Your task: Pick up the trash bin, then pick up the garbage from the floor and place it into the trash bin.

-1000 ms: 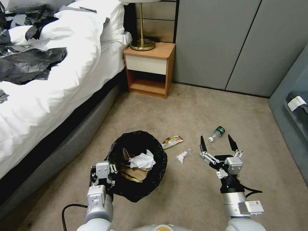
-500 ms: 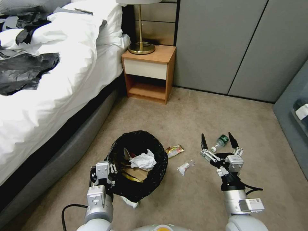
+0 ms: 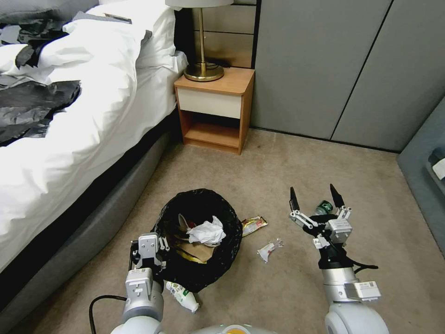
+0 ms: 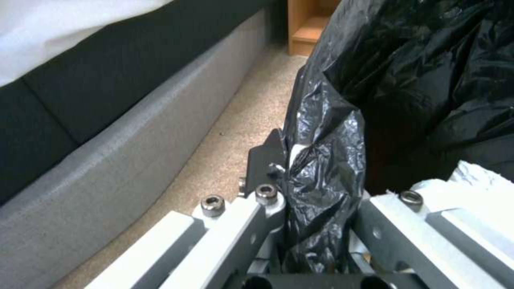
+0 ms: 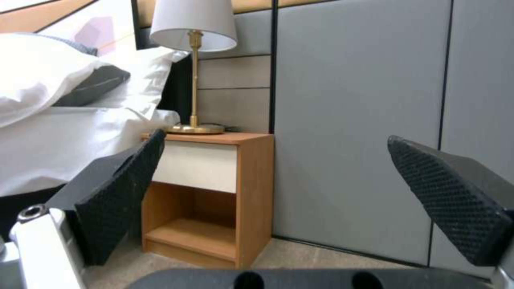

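Observation:
The trash bin (image 3: 230, 234), wrapped in a crinkled black liner, hangs low in front of me with a white crumpled tissue (image 3: 206, 232) and brown paper (image 3: 194, 251) inside. My left gripper (image 3: 148, 246) is shut on its near rim; the left wrist view shows the fingers (image 4: 268, 168) pinching the black liner (image 4: 321, 176). My right gripper (image 3: 314, 197) stands open above the carpet, and a small green-labelled bottle (image 3: 324, 207) lies just beyond it. More garbage on the floor: a yellow wrapper (image 3: 254, 224), a clear wrapper (image 3: 269, 248), and a white bottle (image 3: 183, 295) beneath the bin.
A bed (image 3: 79, 139) with white bedding and black plastic bags runs along the left. A wooden nightstand (image 3: 215, 109) with a brass lamp (image 3: 203, 69) stands ahead against grey wall panels (image 3: 324, 69). Grey furniture (image 3: 429, 162) borders the right. Carpet lies between.
The whole view has shifted, so the camera moved. Floor litter now sits lower and closer, the green bottle shows between the right fingers, and a white bottle has appeared under the bin.

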